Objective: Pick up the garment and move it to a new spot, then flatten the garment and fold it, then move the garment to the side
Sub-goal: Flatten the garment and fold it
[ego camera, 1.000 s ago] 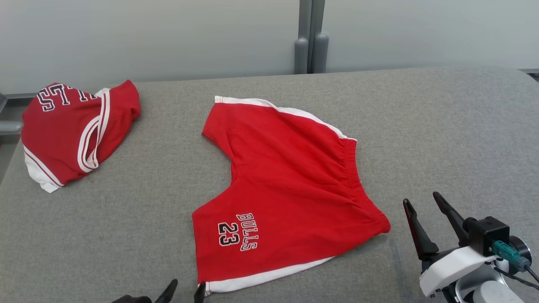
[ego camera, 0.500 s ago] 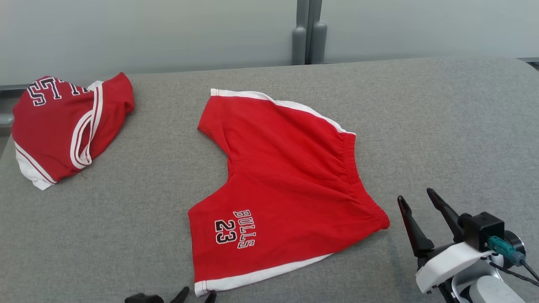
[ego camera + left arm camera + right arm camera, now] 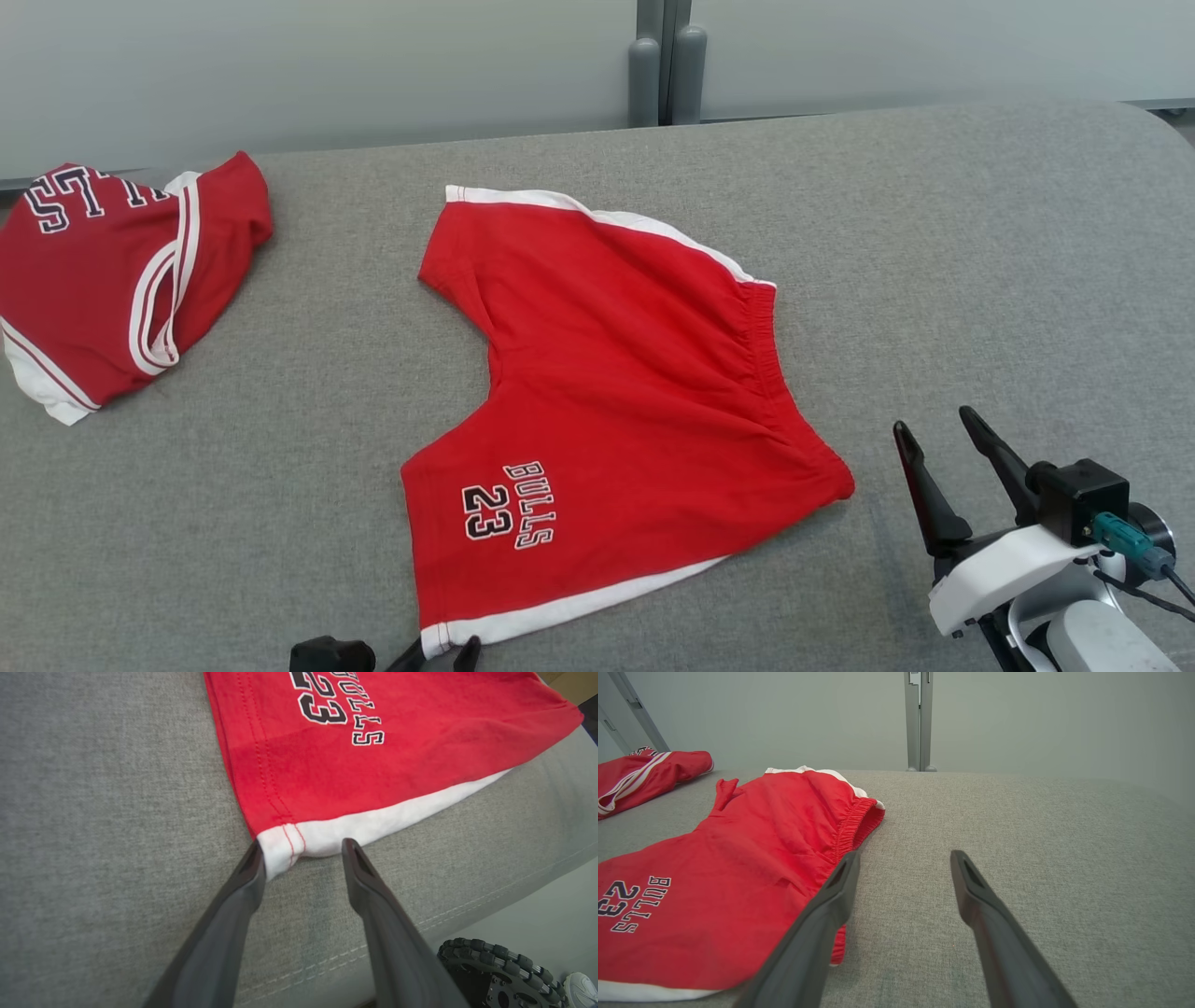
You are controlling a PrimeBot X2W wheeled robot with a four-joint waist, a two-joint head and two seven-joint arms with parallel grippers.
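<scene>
**Position.** The shorts [image 3: 635,392] lie spread flat near the middle of the counter [image 3: 980,233]. The waistband [image 3: 761,345] points toward the robot's right and both leg openings toward its left, with the printed leg nearest the robot. A jersey [image 3: 103,280] sits bunched at the far left, well apart.

**Left hand** [image 3: 303,845]. The jaws stand partly apart, straddling the white hem corner [image 3: 282,849] of the near leg. One finger [image 3: 233,905] touches the corner's outer edge and the other meets the lower edge of the white band. The cloth sits between the jaws but is not clamped.

**Right hand** [image 3: 934,422]. The jaws are wide and empty, over bare counter near the waistband's near end.

**Handling (judged).**
- The shorts appear to be light, soft knit with no stiffness. They will sag from any held point.
- They will likely drag on the textured counter cover rather than slide. They are not fragile.
- A pinch on the top layer alone would peel it from the layer beneath, so a grip should take both layers.
- Preferred holds are the stitched hem corner, where doubled cloth gives bulk, and the gathered elastic end of the waistband.
- Holds at both ends of the near edge should keep the cloth taut in a lift. A single hold lets it hang and crumple.
- A shallow bite on the corner may slip out
</scene>
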